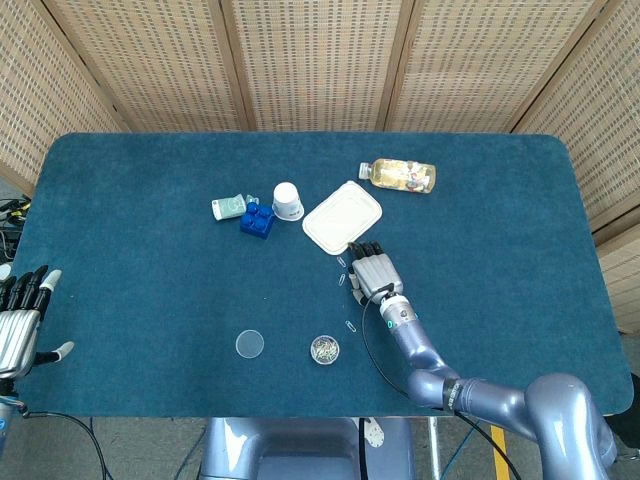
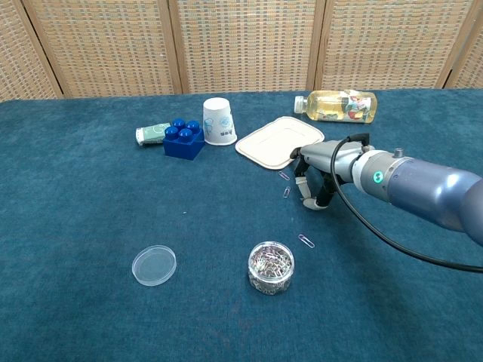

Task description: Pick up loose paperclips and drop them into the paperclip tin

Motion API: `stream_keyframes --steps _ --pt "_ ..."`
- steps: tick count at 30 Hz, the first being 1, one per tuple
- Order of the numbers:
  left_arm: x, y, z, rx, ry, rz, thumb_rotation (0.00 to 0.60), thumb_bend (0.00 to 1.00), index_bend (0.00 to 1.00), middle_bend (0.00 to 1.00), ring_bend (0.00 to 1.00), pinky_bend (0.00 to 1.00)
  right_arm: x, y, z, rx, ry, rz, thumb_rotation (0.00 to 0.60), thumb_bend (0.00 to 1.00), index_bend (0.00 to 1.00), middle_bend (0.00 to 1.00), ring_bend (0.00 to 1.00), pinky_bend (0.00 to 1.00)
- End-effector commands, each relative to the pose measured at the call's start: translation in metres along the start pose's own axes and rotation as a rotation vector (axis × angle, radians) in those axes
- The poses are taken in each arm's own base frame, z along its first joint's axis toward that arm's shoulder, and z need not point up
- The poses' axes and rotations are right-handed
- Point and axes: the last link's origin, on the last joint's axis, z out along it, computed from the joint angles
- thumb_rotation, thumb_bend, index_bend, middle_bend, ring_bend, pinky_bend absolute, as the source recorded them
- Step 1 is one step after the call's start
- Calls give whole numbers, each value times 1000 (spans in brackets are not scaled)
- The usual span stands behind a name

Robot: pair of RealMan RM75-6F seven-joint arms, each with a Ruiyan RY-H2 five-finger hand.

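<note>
Three loose paperclips (image 2: 306, 240) lie near the right hand (image 2: 315, 179), beside the tin (image 2: 271, 267)

Cup: white paper cup (image 2: 218, 121), upside down
Block: blue studded block (image 2: 183, 139), beside cup
Tray: white lidded tray (image 2: 276, 141)
Bottle: lying bottle (image 2: 338, 105), far side of bench (image 2: 90, 219)

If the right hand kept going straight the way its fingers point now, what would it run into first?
Probably the white tray lid: in the head view the right hand points up-table at its near corner. Its fingers curl down, so depth is uncertain; the loose paperclips lie just to its left.
</note>
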Motion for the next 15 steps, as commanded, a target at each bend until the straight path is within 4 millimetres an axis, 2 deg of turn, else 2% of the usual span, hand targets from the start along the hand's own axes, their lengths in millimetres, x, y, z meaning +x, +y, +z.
stream_keyframes --steps 1,9,15 --pt "0 0 0 -1 1 0 600 0 0 0 0 0 5 -1 -4 15 15 -6 600 450 650 48 0 21" --pt "1 2 -2 -12 3 -4 600 0 0 0 0 0 21 -16 -27 104 43 -17 600 459 655 50 0 20" --pt "2 3 -4 -22 7 -7 600 0 0 0 0 0 27 -36 -54 193 15 6 600 462 656 50 0 20"
